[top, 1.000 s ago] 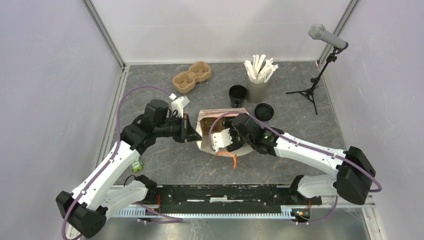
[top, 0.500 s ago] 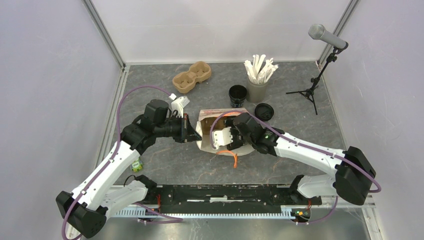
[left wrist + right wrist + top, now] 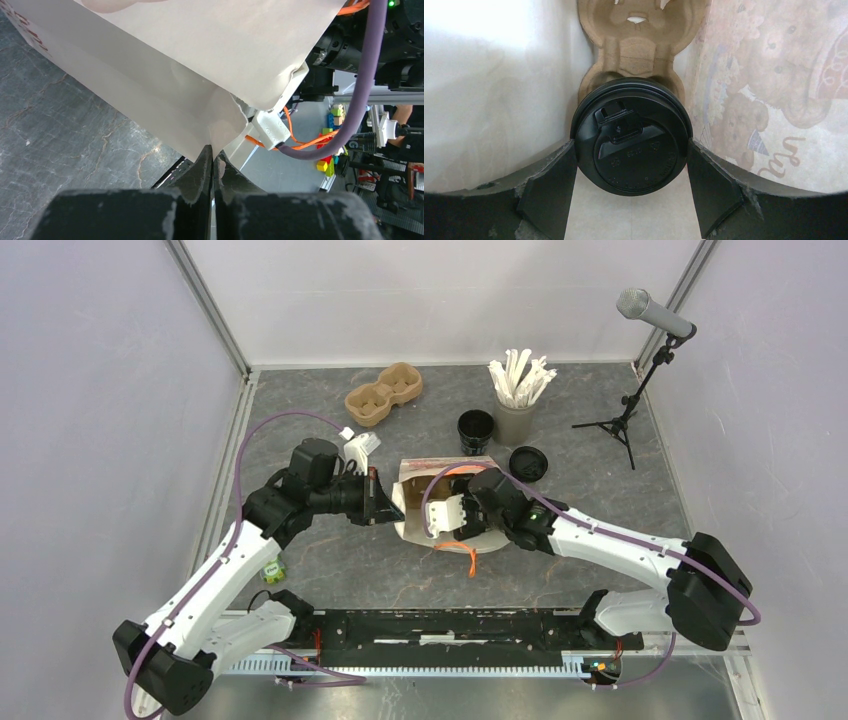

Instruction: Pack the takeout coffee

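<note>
The takeout coffee [image 3: 631, 145], a black cup with a black lid, sits in a brown pulp carrier [image 3: 636, 45] inside the white paper bag [image 3: 412, 478]. My right gripper [image 3: 630, 147] reaches into the bag, and its fingers [image 3: 549, 185] press on both sides of the lid. In the top view the right gripper [image 3: 450, 518] is in the bag's mouth and hides the cup. My left gripper [image 3: 213, 152] is shut on the upper edge of the bag [image 3: 200, 50], and in the top view this gripper [image 3: 385, 502] is at the bag's left side.
A second pulp carrier [image 3: 383, 395] lies at the back. An open black cup [image 3: 476, 430] and a loose black lid [image 3: 528, 462] sit behind the bag. A grey cup of white sticks [image 3: 518, 400] and a microphone on a tripod [image 3: 630, 400] stand at the back right.
My right gripper has hardly moved inside the bag. The left arm and the bag have stayed still.
</note>
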